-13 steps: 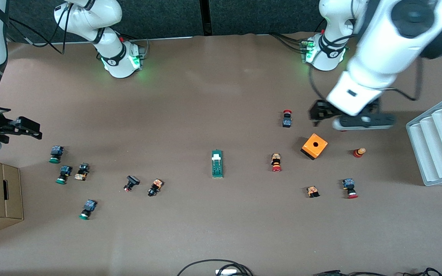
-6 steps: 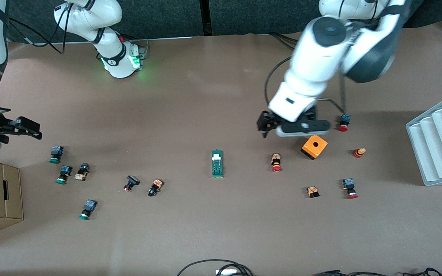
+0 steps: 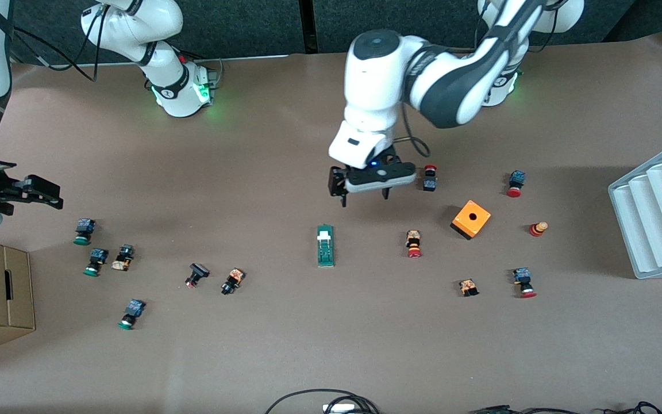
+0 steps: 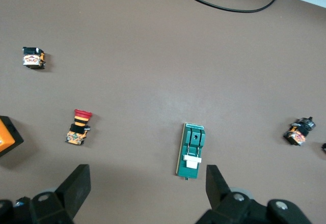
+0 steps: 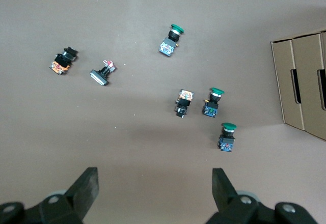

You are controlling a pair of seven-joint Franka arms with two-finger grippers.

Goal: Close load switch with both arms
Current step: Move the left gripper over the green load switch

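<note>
Green and thin, the load switch point(image 3: 325, 246) lies flat near the middle of the brown table point(image 3: 308, 144), its white lever at the end toward the robots. The left gripper point(image 3: 365, 194) hangs in the air at about one o'clock from it, fingers point(image 4: 77, 186) spread wide and holding nothing. An orange cube point(image 3: 471, 219) sits at three o'clock from the switch. The right gripper point(image 3: 49, 198) waits over the right arm's end of the table, fingers point(image 5: 86, 187) spread too.
</note>
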